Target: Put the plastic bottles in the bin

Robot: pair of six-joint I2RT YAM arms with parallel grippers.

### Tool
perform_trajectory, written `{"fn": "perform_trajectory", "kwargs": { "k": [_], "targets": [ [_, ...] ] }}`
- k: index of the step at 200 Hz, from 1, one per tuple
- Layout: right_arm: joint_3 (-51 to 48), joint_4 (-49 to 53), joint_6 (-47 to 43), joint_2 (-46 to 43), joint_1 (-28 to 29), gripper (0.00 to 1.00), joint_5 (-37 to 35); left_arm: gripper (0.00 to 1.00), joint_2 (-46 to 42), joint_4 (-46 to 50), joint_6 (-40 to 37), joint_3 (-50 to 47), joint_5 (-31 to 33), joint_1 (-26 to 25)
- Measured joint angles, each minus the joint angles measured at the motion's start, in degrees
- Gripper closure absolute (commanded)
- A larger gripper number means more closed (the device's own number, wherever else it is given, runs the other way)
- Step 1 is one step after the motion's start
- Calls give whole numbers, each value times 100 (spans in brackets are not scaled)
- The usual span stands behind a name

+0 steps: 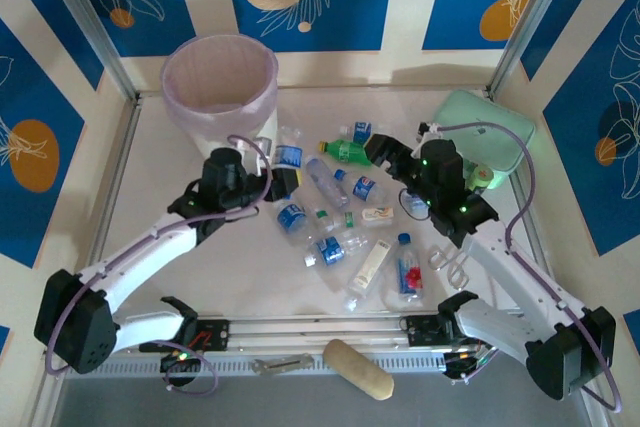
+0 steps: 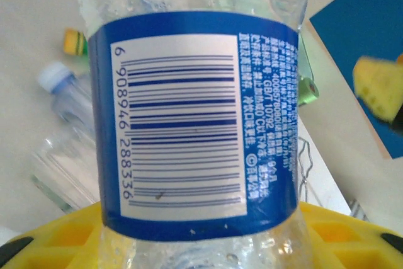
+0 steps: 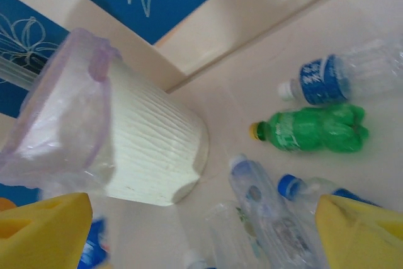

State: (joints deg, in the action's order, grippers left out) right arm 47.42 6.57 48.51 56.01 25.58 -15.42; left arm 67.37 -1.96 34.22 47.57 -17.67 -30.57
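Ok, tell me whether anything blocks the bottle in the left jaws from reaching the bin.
Nothing visible does. The blue-labelled bottle is held right beside the bin, whose mouth is uncovered.

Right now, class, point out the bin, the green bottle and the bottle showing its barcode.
bin (image 3: pixel 151 149): right wrist view, on its ribbed white wall.
green bottle (image 3: pixel 315 129): right wrist view, on the middle of its body.
blue-labelled bottle (image 2: pixel 189 124): left wrist view, on the barcode panel.
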Motion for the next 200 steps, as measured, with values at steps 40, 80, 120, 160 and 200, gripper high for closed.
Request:
{"fn": "perform_trajectory", "kwargs": {
  "k": [40, 80, 120, 160, 200],
  "targets": [
    [-603, 46, 122, -254, -66, 8, 59, 54, 140, 409, -588, 1602, 13, 540],
    [-813, 9, 142, -219, -66, 1, 236, 54, 730, 612, -1119, 3202, 17, 1075],
    [-807, 17, 68, -55, -50, 1, 426, 54, 1526, 876, -1530, 4385, 103, 1696],
    [-802, 57, -11, -17, -4, 1, 520, 54, 2269, 1349, -1945, 5141, 415, 2129],
    [-802, 55, -35, -17, -4, 1, 544, 54, 2695, 1950, -2286, 5165, 748, 2234]
  ]
}}
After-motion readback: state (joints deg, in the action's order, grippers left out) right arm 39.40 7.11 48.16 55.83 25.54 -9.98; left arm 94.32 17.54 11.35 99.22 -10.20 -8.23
